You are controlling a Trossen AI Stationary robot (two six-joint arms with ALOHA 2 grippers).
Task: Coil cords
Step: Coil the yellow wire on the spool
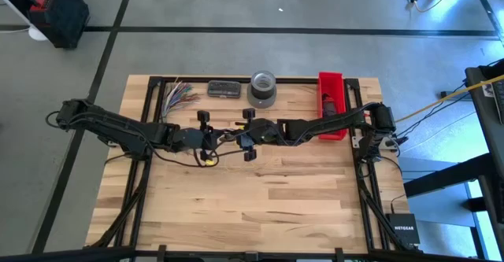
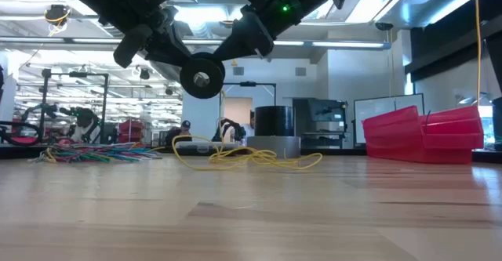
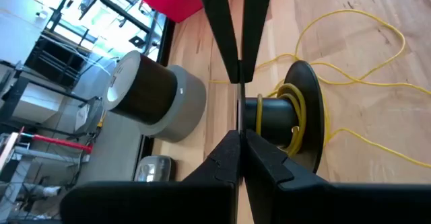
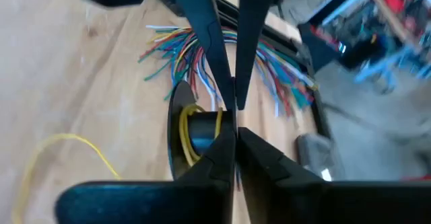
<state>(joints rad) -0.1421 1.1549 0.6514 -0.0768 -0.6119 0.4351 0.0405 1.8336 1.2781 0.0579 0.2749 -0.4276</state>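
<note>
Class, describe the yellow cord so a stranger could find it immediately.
Start at the wooden table and go to its middle, where both grippers meet at a black spool. The yellow cord wraps it and trails off in loose loops, unlike the cut multicoloured wires at the far-left corner.

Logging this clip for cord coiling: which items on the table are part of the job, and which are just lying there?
In the job:
yellow cord
black spool with a few yellow turns on it
left gripper and right gripper, both shut on the spool's rims

Lying about:
bundle of coloured cords
tape roll
red bin
dark box
</note>
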